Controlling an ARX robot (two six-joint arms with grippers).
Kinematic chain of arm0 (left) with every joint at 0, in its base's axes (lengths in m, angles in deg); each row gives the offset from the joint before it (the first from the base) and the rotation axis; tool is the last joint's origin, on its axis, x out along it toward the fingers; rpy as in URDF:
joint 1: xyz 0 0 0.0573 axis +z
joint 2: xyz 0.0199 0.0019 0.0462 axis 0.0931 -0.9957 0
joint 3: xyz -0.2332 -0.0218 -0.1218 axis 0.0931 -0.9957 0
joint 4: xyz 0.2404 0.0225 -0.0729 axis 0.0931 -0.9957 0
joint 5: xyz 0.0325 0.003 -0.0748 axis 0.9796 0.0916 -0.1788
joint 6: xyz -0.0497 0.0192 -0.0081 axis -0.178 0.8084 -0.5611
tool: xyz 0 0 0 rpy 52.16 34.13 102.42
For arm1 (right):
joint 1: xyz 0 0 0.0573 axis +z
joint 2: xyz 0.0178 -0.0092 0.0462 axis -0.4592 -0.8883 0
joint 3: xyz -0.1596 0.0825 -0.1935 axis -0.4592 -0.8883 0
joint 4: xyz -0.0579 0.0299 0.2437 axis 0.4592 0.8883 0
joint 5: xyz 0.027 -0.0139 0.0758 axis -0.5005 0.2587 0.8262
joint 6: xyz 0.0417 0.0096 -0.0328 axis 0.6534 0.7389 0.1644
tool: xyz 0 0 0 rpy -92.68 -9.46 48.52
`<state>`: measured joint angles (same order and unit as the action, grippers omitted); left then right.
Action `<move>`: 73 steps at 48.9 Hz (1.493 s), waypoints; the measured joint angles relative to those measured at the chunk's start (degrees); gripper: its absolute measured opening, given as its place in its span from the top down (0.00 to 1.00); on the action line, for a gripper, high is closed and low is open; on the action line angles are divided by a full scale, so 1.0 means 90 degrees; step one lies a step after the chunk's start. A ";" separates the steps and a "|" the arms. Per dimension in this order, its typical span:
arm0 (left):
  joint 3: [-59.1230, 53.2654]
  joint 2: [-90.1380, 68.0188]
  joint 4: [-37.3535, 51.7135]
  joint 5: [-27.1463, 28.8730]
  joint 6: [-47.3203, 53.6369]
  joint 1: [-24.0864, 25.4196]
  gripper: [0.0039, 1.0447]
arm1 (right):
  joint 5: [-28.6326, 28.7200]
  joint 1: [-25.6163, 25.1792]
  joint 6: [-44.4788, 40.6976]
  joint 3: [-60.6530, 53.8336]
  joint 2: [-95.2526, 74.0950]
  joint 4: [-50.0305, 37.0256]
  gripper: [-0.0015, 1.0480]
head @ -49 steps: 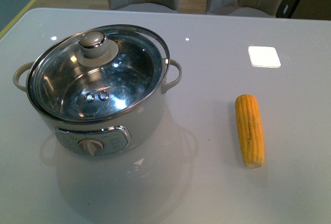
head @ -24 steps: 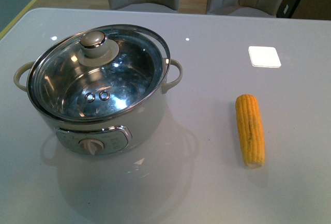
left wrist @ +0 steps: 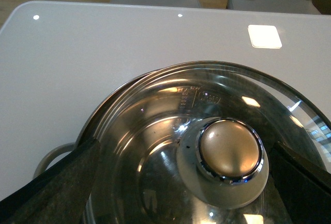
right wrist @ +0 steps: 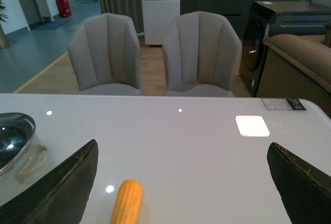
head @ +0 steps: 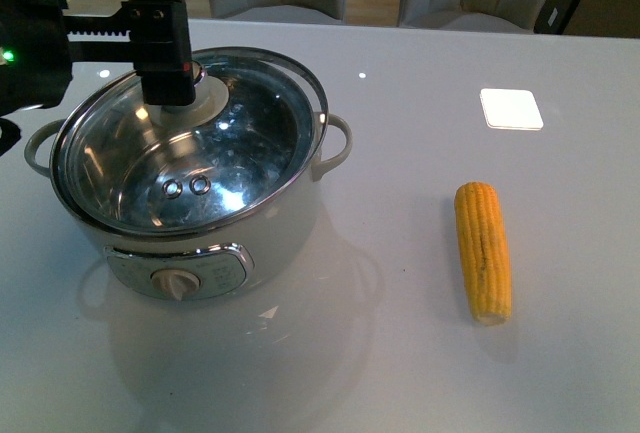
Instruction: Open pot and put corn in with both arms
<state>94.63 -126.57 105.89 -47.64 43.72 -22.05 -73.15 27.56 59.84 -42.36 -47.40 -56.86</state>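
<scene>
table [head: 420, 353]: one, glossy grey-white, near and right edges cut off in the front view; a white square patch [head: 511, 109] sits far right
chairs: two – [right wrist: 106, 53] and [right wrist: 201, 53], only seen whole from the right wrist
pot [head: 290, 243]: one, cream-white, near left of the table; two loop handles [head: 338, 143] [head: 35, 143], one dial [head: 177, 284] out front
left arm [head: 30, 43]: mostly out of frame, green light on
lid [head: 240, 143]: one, glass, resting on the pot and a bit off-centre
corn [head: 483, 250]: one yellow-orange cob lying on the table, well right of the pot, pale cut end toward the camera
left gripper [left wrist: 184, 144]: jaws spread wide either side of the lid knob [left wrist: 227, 149] – it blocks the knob in the front view
right gripper [right wrist: 182, 145]: only two fingertips show, spread wide, holding nothing
</scene>
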 joint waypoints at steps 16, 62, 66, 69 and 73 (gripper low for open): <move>0.0573 -0.1265 0.0845 0.0007 0.0080 -0.0236 0.06 | 0.0000 0.0000 0.0000 0.0000 0.0000 0.0000 0.08; 0.0852 -0.2079 0.1319 0.0372 -0.0372 -0.0505 0.58 | 0.0000 0.0000 0.0000 0.0000 0.0000 0.0000 0.08; 0.0852 -0.2079 0.1324 0.0396 -0.0376 -0.0508 0.58 | 0.0002 0.0000 0.0000 0.0000 0.0000 0.0000 0.08; 0.0852 -0.2079 0.1321 0.0425 -0.0384 -0.0508 0.58 | 0.0000 0.0000 0.0000 0.0000 0.0000 0.0000 0.08; 0.0852 -0.2074 0.1314 0.0481 -0.0396 -0.0508 0.58 | 0.0000 0.0000 0.0000 0.0000 0.0000 0.0000 0.08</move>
<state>102.30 -145.23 117.71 -43.31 40.16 -26.62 -73.15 27.56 59.84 -42.36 -47.40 -56.86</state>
